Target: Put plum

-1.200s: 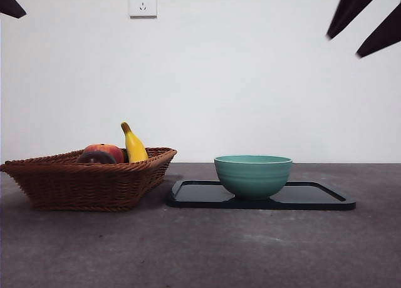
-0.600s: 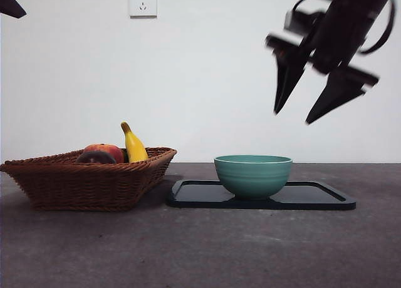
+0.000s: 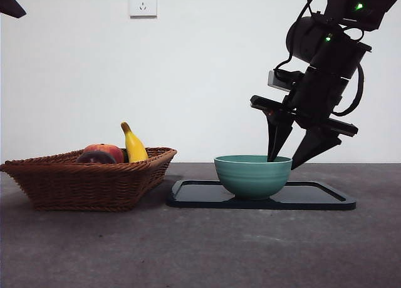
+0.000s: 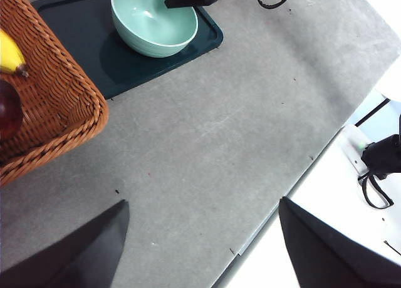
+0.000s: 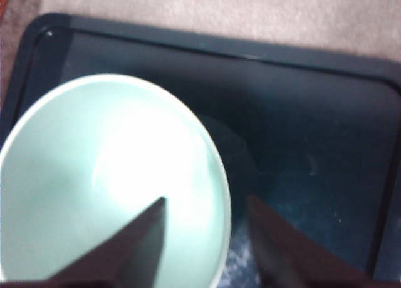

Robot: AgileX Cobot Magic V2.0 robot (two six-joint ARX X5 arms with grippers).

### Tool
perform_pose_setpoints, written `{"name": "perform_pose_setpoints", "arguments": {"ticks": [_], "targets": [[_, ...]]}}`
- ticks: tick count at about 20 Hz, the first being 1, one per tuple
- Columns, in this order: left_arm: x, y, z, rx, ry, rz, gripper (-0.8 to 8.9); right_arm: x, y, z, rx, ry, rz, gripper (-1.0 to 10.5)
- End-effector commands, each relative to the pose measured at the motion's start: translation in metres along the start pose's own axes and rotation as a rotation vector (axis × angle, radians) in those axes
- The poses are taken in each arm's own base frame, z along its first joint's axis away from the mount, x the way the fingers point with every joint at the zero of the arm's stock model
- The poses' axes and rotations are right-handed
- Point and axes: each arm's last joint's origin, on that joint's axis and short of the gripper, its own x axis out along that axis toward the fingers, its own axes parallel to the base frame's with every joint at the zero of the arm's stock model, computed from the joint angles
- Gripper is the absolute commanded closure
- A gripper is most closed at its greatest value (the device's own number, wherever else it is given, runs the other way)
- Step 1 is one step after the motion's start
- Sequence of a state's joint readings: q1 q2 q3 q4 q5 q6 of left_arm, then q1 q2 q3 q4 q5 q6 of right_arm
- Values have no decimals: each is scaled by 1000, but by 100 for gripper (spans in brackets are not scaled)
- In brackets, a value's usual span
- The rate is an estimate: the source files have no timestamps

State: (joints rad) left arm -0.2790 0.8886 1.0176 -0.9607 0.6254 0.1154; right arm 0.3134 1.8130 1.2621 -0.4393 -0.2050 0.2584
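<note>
The plum (image 3: pixel 95 157), dark maroon and glossy, lies in the wicker basket (image 3: pixel 88 183) at the left, half hidden by its rim. The left wrist view shows the plum (image 4: pixel 9 110) at the picture's edge. My right gripper (image 3: pixel 282 163) stands open astride the right rim of the green bowl (image 3: pixel 253 175), one jaw inside and one outside. In its own view the right gripper (image 5: pixel 207 200) holds nothing over the bowl (image 5: pixel 94 175). The left gripper (image 4: pixel 200 238) is open and empty, high above the table's near edge.
A red-orange fruit (image 3: pixel 108 151) and a yellow banana (image 3: pixel 133 145) share the basket with the plum. The bowl sits on a dark tray (image 3: pixel 319 198). A wall socket (image 3: pixel 143 1) is behind. The left arm shows as a black tip (image 3: pixel 9 4) at the top corner.
The right arm has come down from the top right corner to the bowl's right rim, jaws staying open. Basket, fruit, bowl and left arm are unmoved.
</note>
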Motion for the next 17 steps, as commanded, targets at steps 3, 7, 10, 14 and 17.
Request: {"name": "perform_pose_setpoints", "arguments": {"ticks": [3, 7, 10, 14, 17], "targets": [[0, 0, 3, 22, -9, -4, 440, 8, 1, 4, -14, -5, -5, 928], [0, 0, 3, 19, -9, -4, 440, 7, 1, 6, -15, -28, -24, 937], [0, 0, 3, 20, -9, -4, 440, -11, 6, 10, -25, -78, -28, 937], [0, 0, 3, 19, -9, -5, 440, -61, 17, 13, -58, -161, -5, 937], [0, -1, 3, 19, -8, -5, 440, -105, 28, 5, -102, -194, 24, 937]]}}
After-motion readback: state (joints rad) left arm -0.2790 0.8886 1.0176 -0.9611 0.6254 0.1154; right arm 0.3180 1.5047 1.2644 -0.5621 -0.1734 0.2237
